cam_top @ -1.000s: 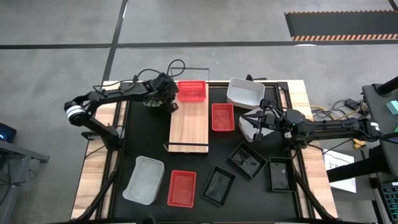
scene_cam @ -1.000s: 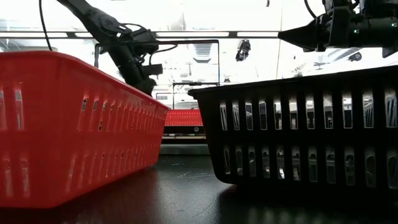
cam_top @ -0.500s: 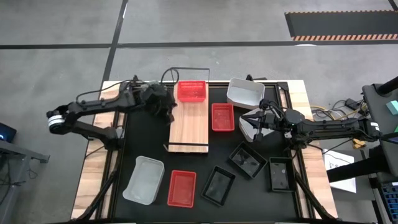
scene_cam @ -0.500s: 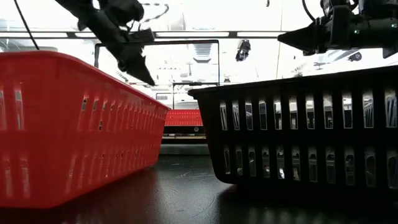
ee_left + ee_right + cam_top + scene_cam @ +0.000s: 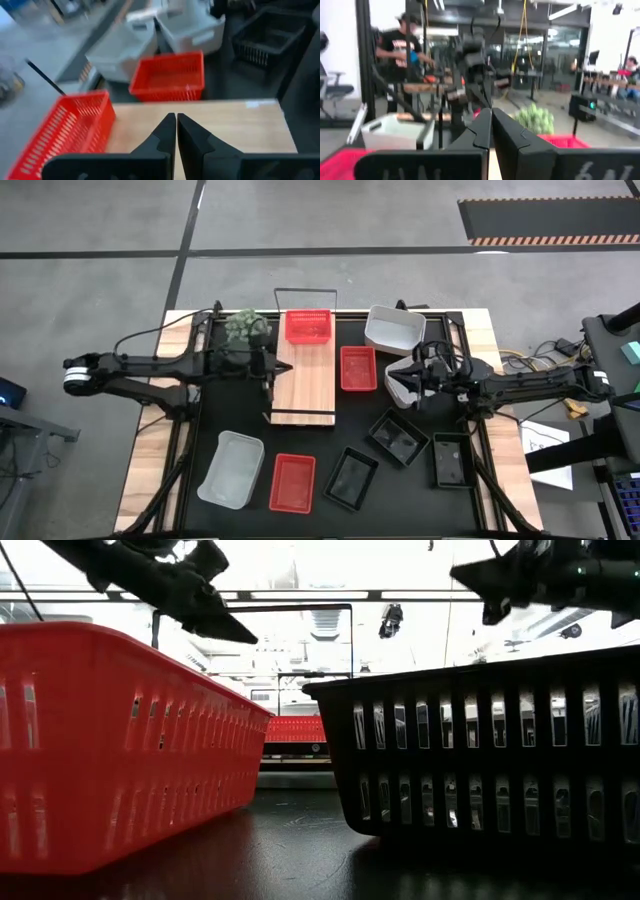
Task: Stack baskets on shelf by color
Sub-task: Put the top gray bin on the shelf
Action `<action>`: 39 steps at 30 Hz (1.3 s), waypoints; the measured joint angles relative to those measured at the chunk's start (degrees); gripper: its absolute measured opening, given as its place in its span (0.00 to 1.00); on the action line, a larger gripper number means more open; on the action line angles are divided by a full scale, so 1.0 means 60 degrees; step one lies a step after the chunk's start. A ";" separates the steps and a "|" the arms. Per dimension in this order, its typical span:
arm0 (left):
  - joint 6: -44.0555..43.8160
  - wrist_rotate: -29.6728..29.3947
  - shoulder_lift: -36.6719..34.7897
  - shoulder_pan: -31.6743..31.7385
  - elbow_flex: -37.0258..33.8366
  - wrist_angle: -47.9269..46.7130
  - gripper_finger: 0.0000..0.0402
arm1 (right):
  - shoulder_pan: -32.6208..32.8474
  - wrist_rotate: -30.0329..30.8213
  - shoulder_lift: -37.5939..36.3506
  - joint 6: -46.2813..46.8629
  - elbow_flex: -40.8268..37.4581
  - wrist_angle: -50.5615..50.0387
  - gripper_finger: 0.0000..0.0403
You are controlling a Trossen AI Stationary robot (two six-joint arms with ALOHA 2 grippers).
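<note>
The light-wood shelf point(image 5: 305, 385) lies mid-table with one red basket point(image 5: 308, 326) on its far end. A second red basket point(image 5: 358, 368) sits on the table right of it, and a third point(image 5: 293, 482) sits near the front. My left gripper point(image 5: 271, 371) is shut and empty above the shelf's left edge; it also shows in the left wrist view point(image 5: 176, 125) over the plank point(image 5: 235, 125). My right gripper point(image 5: 404, 381) is shut and empty above a white basket point(image 5: 391, 390); it also shows in the right wrist view point(image 5: 490, 120).
Another white basket point(image 5: 393, 330) stands at the far right and a third point(image 5: 231, 468) at the near left. Three black baskets point(image 5: 352, 477), point(image 5: 398, 436), point(image 5: 450, 458) sit near the front right. A green plant point(image 5: 245, 327) stands left of the shelf's far end. A person point(image 5: 400, 45) stands beyond the table.
My left gripper has drawn back from the red basket on the shelf's far end, toward the table's near edge along the shelf's left side, and has tipped nearer to level. My right gripper has risen a little above the white basket. The baskets have kept still.
</note>
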 joint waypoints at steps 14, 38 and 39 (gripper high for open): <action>0.0435 -0.0124 -0.1164 -0.0004 -0.0810 0.2287 0.00 | -0.0009 0.1115 0.2410 0.0276 0.4556 -0.6384 0.02; 0.0320 -0.0120 -0.2967 -0.0004 -0.1376 0.1927 0.00 | -0.4479 -0.0578 0.6517 -0.2434 0.9072 -1.5189 0.14; 0.0342 -0.0121 -0.2992 -0.0004 -0.1376 0.1893 0.00 | -0.4605 -0.0575 0.6616 -0.2603 0.9069 -1.5247 0.17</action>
